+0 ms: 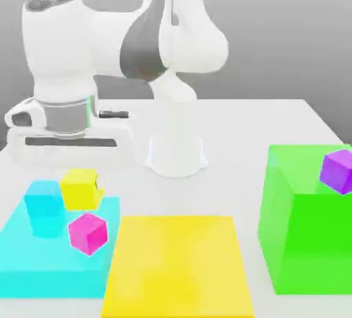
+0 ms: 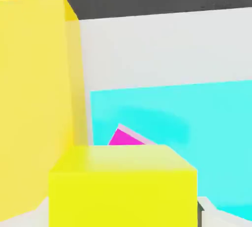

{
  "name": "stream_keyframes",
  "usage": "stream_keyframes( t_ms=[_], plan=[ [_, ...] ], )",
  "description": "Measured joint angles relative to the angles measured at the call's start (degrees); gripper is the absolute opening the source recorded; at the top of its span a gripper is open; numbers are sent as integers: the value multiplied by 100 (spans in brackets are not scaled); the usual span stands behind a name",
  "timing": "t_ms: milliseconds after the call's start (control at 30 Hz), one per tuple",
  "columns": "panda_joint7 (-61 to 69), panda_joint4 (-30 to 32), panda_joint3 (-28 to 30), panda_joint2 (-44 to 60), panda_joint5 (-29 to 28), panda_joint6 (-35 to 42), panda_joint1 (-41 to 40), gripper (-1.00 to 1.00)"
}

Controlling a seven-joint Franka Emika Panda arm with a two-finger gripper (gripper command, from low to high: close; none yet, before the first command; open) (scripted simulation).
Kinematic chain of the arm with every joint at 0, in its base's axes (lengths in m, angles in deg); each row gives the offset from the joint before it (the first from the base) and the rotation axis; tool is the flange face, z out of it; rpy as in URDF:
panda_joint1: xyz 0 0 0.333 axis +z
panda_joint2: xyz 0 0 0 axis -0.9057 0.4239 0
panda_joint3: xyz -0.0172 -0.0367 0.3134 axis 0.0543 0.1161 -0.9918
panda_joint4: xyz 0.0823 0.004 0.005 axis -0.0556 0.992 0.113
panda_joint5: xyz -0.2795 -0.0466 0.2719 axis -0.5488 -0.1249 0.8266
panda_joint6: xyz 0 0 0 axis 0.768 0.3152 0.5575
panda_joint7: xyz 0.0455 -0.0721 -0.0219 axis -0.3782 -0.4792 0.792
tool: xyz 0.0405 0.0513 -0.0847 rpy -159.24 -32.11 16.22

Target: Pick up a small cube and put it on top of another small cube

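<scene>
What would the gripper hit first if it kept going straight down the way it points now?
Probably the cyan slab. In the hand view the small yellow cube sits right at the gripper, with the slab and a sliver of the magenta cube beyond. Depth is unclear, so I can't be certain.

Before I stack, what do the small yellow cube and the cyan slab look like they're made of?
Both are simulator renders, so material is a guess. The small yellow cube looks like smooth matte plastic: one flat colour, crisp edges, only soft shading on its top. The cyan slab looks like translucent, slightly glossy plastic or acrylic: its colour is washed and glowing, with blurry darker patches under the cubes standing on it.
</scene>
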Motion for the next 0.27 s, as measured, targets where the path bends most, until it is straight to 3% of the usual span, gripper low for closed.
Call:
stream_keyframes(
  t_ms=[233, 267],
  plan=[
    [28, 108, 23, 514, 37, -603, 33, -100],
    [15, 119, 29, 565, 19, -664, 44, 100]
  ],
)
